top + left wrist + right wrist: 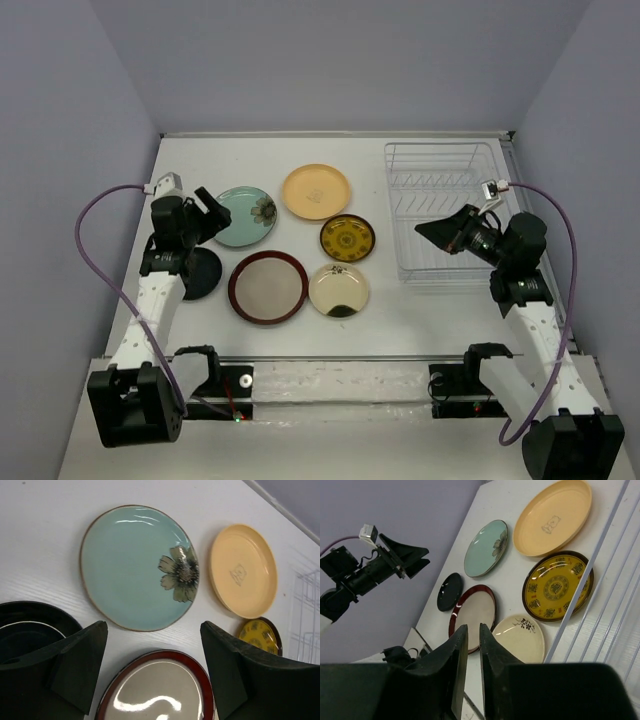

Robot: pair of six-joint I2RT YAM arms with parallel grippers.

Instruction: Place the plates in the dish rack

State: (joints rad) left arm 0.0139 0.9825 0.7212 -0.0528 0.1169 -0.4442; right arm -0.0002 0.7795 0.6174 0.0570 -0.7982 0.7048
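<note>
Five plates lie flat on the white table, left of the clear wire dish rack (445,210): pale green with a flower (246,216), orange-yellow (316,191), dark brown-and-gold (347,238), red-rimmed beige (268,288) and cream with a dark sprig (339,290). My left gripper (154,626) is open and holds nothing. It hovers over the left edge of the green plate (130,565). My right gripper (474,626) is shut and holds nothing. It hangs above the rack's front left corner, pointing toward the plates.
A small black dish (200,273) lies under the left arm, by the table's left edge. Grey walls close in the table on the left, back and right. The rack stands close to the right wall. A rail (330,358) runs along the near edge.
</note>
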